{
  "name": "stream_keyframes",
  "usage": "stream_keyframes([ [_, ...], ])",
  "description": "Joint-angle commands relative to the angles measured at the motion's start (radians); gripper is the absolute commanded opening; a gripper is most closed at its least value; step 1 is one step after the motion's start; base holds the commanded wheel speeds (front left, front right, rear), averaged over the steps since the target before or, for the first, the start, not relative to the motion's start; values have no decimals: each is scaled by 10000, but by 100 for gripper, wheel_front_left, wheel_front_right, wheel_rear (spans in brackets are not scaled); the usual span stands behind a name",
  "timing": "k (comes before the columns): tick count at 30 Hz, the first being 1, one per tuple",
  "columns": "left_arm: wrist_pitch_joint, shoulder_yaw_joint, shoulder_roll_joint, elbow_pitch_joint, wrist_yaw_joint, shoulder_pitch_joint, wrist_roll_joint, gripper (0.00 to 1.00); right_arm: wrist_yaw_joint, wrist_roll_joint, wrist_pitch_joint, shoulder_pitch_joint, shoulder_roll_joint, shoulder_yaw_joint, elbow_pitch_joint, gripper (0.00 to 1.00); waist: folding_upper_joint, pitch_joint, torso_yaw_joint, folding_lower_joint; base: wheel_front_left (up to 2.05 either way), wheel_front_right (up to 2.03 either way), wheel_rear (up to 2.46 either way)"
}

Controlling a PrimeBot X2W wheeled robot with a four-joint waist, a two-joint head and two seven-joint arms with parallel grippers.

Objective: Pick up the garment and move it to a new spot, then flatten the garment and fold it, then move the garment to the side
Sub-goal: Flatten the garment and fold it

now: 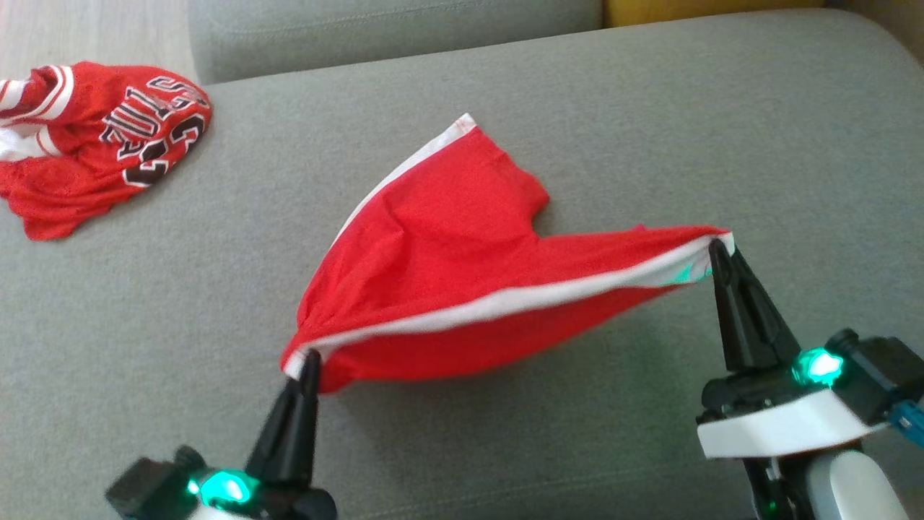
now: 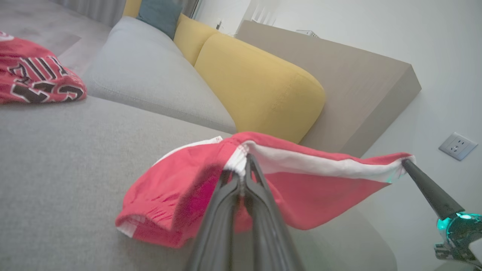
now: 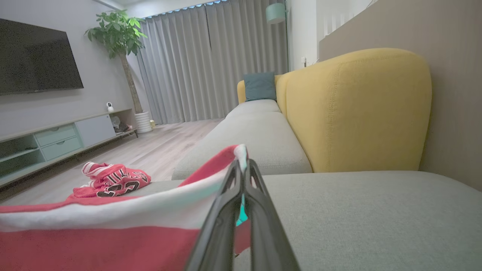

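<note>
The grey sofa seat [image 1: 577, 108] carries everything. The red garment [image 1: 447, 238] hangs stretched above its middle, with its far part resting on the seat. Another garment [image 1: 108, 137], a lettered jersey, lies crumpled at the far left, well apart. The left gripper [image 1: 309, 361] and the right gripper [image 1: 718, 249] each pinch one end of the white-striped edge. I judge that the garment is being spread: both ends should go down together, with the edge tight.
</note>
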Motion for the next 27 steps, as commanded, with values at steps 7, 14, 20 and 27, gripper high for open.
stream_keyframes([
  [7, 117, -128, -282, 144, -137, -269, -395, 0, 75, -38, 559, -176, -85, 35, -554, 0, -1, 449, 495, 1, 0, 0, 0],
  [14, 667, -212, -617, 1362, -49, -1383, -1244, 0, 75, -748, 386, -1678, -71, 136, 1193, 0, -1, 907, 1101, 1, 0, 0, 0],
  [20, 868, 10, -870, 2612, 523, -2652, -2246, 0, 75, -818, 347, -3505, -42, 349, 3408, 0, -1, 1349, 1656, 1, 0, 0, 0],
  [27, 1045, -462, -941, 4375, 669, -4314, -2948, 0, 75, -835, 58, -6093, -105, 745, 6609, 0, -1, 1910, 2348, 1, 0, 0, 0],
])
